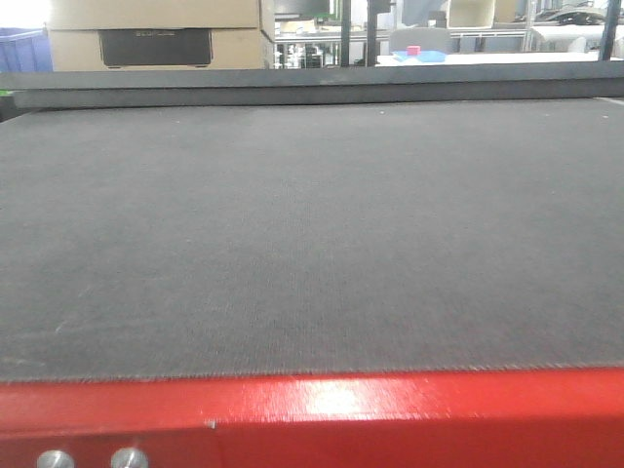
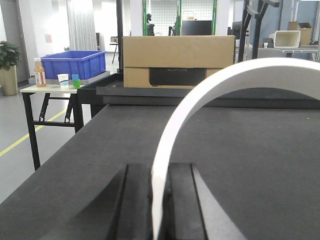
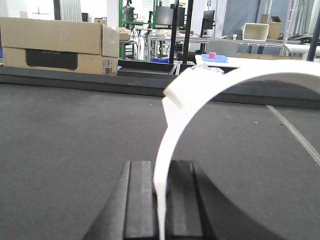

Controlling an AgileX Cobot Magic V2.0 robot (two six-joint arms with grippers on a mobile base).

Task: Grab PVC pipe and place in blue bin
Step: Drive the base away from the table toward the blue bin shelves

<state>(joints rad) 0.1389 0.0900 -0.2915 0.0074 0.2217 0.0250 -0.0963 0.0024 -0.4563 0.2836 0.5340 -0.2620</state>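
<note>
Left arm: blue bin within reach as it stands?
Doubtful. The blue bin sits on a separate side table beyond the black table's left edge, far from the left gripper; nothing blocks the way.

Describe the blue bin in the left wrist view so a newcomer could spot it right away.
Find the long dark work table and look beyond its far left corner to the small side table. The blue bin sits there, behind a bottle and small cups. It is the only bright blue open-topped crate, far bigger than those items.
</note>
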